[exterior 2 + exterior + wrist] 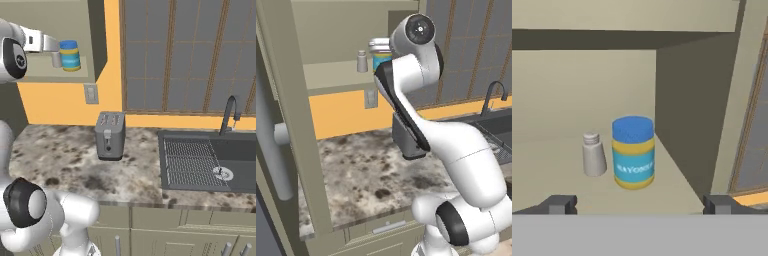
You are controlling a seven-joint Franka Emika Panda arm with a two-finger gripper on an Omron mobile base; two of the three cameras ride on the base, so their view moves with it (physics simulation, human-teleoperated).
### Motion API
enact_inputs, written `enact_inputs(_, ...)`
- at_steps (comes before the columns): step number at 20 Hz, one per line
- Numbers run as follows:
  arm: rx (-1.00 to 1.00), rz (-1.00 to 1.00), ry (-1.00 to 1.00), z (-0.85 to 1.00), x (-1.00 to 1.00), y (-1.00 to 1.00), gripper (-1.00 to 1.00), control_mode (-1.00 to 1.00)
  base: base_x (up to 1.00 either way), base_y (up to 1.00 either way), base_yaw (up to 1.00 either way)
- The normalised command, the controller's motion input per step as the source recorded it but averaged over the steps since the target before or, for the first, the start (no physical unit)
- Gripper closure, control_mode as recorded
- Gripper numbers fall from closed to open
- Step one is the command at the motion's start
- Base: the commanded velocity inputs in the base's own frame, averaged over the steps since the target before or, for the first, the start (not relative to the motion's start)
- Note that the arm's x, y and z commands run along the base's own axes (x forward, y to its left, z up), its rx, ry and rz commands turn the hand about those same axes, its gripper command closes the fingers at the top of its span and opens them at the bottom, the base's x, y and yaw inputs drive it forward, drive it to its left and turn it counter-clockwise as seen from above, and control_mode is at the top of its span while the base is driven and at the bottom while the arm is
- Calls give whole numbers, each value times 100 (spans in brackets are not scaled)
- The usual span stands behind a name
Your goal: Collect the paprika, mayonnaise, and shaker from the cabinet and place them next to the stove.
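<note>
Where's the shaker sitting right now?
The shaker stands upright on the cabinet shelf, just left of the mayonnaise in the hand view, ahead of the open gripper.

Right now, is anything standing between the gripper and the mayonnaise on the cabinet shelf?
Nothing visible does. The open gripper faces the mayonnaise across bare shelf; the shaker stands beside the jar, apart from it, off the direct line.

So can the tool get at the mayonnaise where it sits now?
Probably yes: the open tool faces the mayonnaise on the cabinet shelf, nothing between; the shaker stands beside it, apart.
</note>
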Motion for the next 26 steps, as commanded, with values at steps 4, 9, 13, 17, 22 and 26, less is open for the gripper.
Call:
enact_inputs(4,0,0,6,1,61,0,-100,-100,0,0,0)
enact_inputs(9,0,0,-11,0,39,0,-100,-100,0,0,0)
enact_inputs(13,0,0,-11,-6,36,0,-100,-100,0,0,0)
enact_inputs(17,0,0,0,-8,32,0,-100,-100,0,0,0)
enact_inputs(22,0,0,0,-1,29,0,-100,-100,0,0,0)
enact_inputs(26,0,0,0,0,28,0,-100,-100,0,0,0)
